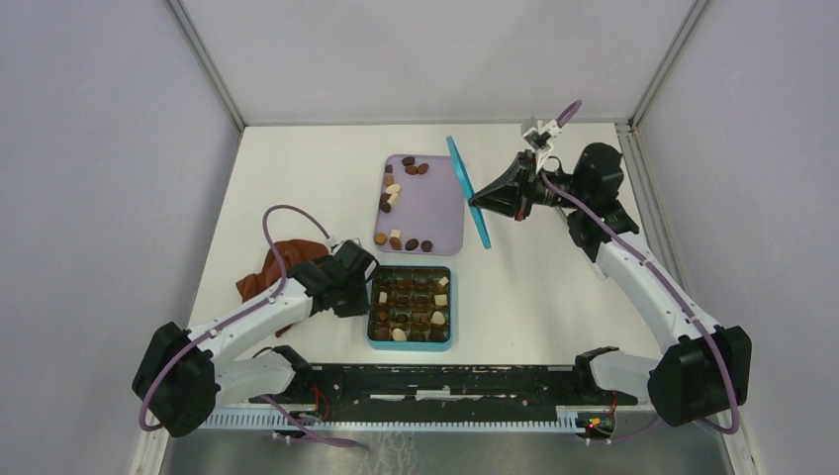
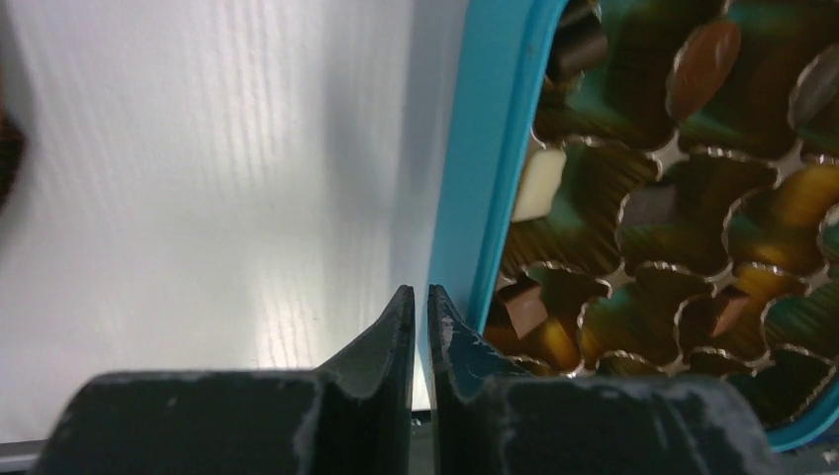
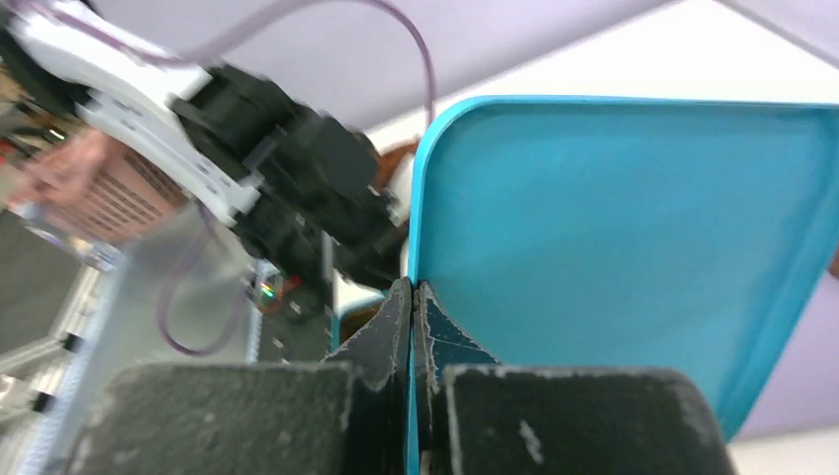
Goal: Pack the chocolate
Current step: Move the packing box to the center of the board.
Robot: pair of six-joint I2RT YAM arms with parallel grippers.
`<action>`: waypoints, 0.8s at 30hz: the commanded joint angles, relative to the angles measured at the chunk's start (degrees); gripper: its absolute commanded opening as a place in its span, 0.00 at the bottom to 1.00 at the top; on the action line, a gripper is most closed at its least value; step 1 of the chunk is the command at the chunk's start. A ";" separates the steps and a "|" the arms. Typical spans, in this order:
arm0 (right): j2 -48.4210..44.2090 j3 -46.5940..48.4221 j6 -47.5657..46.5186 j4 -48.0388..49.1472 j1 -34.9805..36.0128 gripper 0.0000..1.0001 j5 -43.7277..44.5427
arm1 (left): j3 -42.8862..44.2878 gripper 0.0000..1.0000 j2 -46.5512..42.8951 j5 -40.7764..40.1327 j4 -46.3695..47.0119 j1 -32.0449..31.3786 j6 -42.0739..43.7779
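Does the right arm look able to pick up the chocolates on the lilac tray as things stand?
Probably not yet. Its end effector is shut on the lid, held on edge beside the tray, so it has no free jaws for the chocolates until the lid is set down.

No legible txt/labels/nos.; blurred pinkish panel point(image 3: 111, 193) maybe carries print, can't read.

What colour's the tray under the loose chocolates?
Pale lilac tray, plain, no pattern; shows best in the top external view.
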 commanded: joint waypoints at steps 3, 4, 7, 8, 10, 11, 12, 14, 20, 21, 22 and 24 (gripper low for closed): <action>-3.13 -4.50 50.06 53.33 -0.09 0.00 -1.05 | -0.70 0.15 0.42 8.11 9.05 -1.41 -3.32; -2.75 -5.06 54.30 57.63 -0.04 0.00 -0.39 | -0.36 0.15 0.99 9.40 10.89 -1.54 -3.40; -2.13 -6.59 59.89 62.65 -0.16 0.00 0.85 | 1.43 0.16 4.52 12.23 16.54 -2.05 -2.84; -2.27 -7.11 59.44 62.03 -0.13 0.00 1.20 | 2.26 0.16 6.14 12.97 18.54 -2.31 -2.68; -2.61 -7.52 57.40 58.84 -0.13 0.00 1.49 | 3.77 0.16 9.30 14.94 23.22 -3.28 -2.55; -2.86 -7.53 56.31 56.74 -0.23 0.00 1.60 | 4.56 0.16 10.74 15.51 25.23 -3.79 -2.60; -3.04 -7.53 55.65 55.45 -0.36 0.00 1.60 | 5.42 0.16 11.74 15.44 26.15 -4.40 -2.58; -3.48 -7.53 55.44 53.97 -0.76 0.00 1.60 | 6.72 0.16 11.68 12.94 25.80 -5.40 -2.01; -4.97 -8.14 54.75 50.66 -1.02 0.00 1.71 | 2.21 0.18 -5.56 4.99 27.68 -5.90 3.98; -5.06 -7.95 54.92 50.20 -1.05 0.00 1.49 | 0.93 0.18 -9.05 5.20 30.18 -5.83 5.73; -5.04 -7.61 55.09 49.89 -0.99 0.00 1.28 | -0.41 0.24 -12.64 5.50 33.48 -5.77 7.53; -5.01 -6.66 55.77 49.64 -1.07 0.00 1.07 | -3.42 0.42 -18.09 5.85 42.41 -5.86 10.95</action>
